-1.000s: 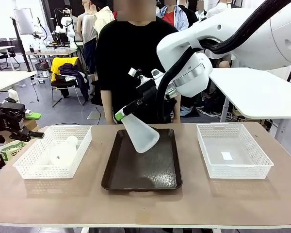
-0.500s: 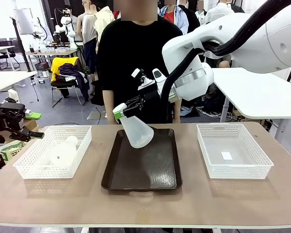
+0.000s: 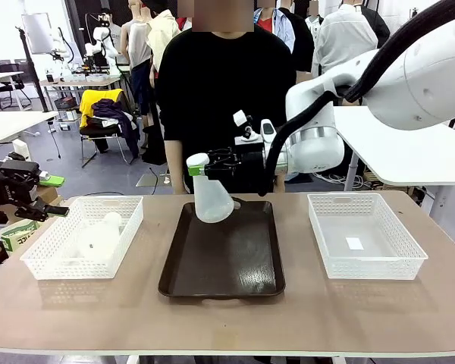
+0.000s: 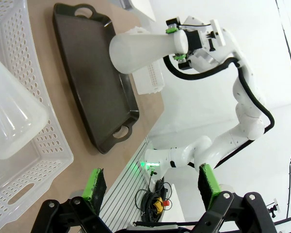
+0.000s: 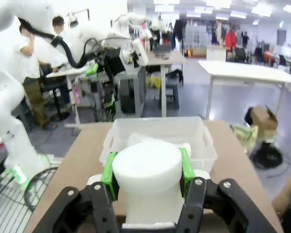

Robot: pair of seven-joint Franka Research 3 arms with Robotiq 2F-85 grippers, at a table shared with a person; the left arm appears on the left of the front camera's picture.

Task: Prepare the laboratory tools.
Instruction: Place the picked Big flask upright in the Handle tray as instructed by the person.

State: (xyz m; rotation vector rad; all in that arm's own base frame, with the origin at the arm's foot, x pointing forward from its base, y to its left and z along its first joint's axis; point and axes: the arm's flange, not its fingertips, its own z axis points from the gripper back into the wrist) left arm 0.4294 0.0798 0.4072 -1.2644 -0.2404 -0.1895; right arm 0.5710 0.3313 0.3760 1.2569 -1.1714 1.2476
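A pale brown surface (image 3: 227,322) carries three things in a row: a white lattice basket on the left (image 3: 76,271), a dark brown tray with handles (image 3: 235,262) in the middle, and a second white lattice basket on the right (image 3: 371,271). A person in a black top (image 3: 220,83) stands at the far side. The white right arm reaches in from the right, and its right hand (image 3: 198,165) pinches the short neck of a translucent whitish conical flask (image 3: 212,203) between its green pads. The flask hangs nearly upright, wide base down, over the far end of the tray. Whether the base touches the tray cannot be told. In the right wrist view, the round neck sits snug between the two pads, with the left basket beyond it. A second flask (image 3: 98,241) lies on its side inside the left basket. The left hand (image 4: 151,188) is spread wide and holds nothing. It is off the surface's left side, looking across the left basket and the tray. A small white slip (image 3: 354,243) lies on the floor of the right basket, and any print on it is too small to read.
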